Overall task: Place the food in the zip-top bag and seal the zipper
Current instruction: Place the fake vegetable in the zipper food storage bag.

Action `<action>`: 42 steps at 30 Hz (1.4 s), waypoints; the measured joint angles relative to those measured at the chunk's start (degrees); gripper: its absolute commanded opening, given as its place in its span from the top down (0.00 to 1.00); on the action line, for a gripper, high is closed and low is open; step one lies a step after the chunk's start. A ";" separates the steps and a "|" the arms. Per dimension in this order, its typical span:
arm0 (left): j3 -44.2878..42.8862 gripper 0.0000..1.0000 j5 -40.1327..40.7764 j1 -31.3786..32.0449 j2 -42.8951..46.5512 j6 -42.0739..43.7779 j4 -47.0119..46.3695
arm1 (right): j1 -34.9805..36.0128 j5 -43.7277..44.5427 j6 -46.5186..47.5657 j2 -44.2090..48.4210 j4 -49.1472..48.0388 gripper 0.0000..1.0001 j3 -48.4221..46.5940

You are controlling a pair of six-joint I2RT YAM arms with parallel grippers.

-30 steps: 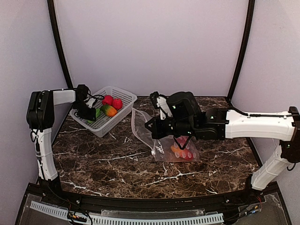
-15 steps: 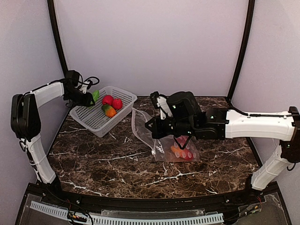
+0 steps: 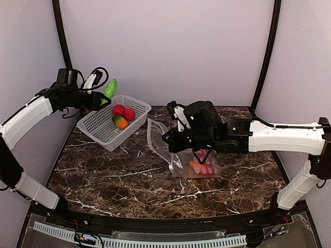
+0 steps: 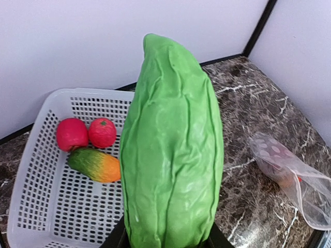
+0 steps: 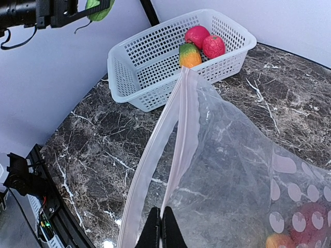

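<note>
**Transfer step of the bagging task.** The green cucumber-like piece (image 4: 173, 150) is being gripped at its lower end by the left gripper (image 3: 97, 100), whose jaws are partly closed around it. It is being held in the air above the basket (image 4: 36, 170). Below that gripper, two red round pieces (image 4: 102, 132) and an orange-green piece (image 4: 95, 165) are lying in the basket. The zip-top bag (image 5: 243, 170), well apart from that gripper, is being held up by the right gripper (image 5: 161, 227), clenched on the zipper (image 5: 178, 134). Next, a carry across to the bag's mouth is judged to be called for.
</note>
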State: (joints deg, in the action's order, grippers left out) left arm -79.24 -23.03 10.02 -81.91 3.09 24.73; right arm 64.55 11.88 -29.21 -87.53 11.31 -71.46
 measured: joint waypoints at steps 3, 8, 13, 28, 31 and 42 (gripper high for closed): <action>5.66 0.71 -1.84 2.89 4.00 1.01 -0.39 | -0.07 0.20 0.02 0.00 0.72 1.00 0.00; 15.21 0.71 -5.77 6.14 8.81 0.57 -0.81 | -0.22 0.66 0.24 0.00 1.66 1.00 -0.15; 22.21 0.70 -8.92 10.21 14.51 -5.66 -2.43 | -0.31 1.07 0.31 0.00 2.10 1.00 -0.79; 22.88 0.73 -17.77 23.54 14.29 -25.66 -2.82 | -0.50 0.46 2.23 0.00 2.01 1.00 -0.85; 20.98 0.73 -18.60 25.09 11.72 -27.91 -0.52 | -0.50 -0.28 2.82 0.00 2.01 1.00 -0.85; 13.42 0.73 -19.45 28.52 3.43 -28.74 8.92 | -0.48 -3.48 6.29 0.00 1.97 1.00 -0.85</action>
State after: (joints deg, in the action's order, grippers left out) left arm -65.82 -42.48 38.54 -78.48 -25.65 33.65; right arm 64.07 8.40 -22.92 -87.53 13.28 -72.31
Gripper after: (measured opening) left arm 0.364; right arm 0.006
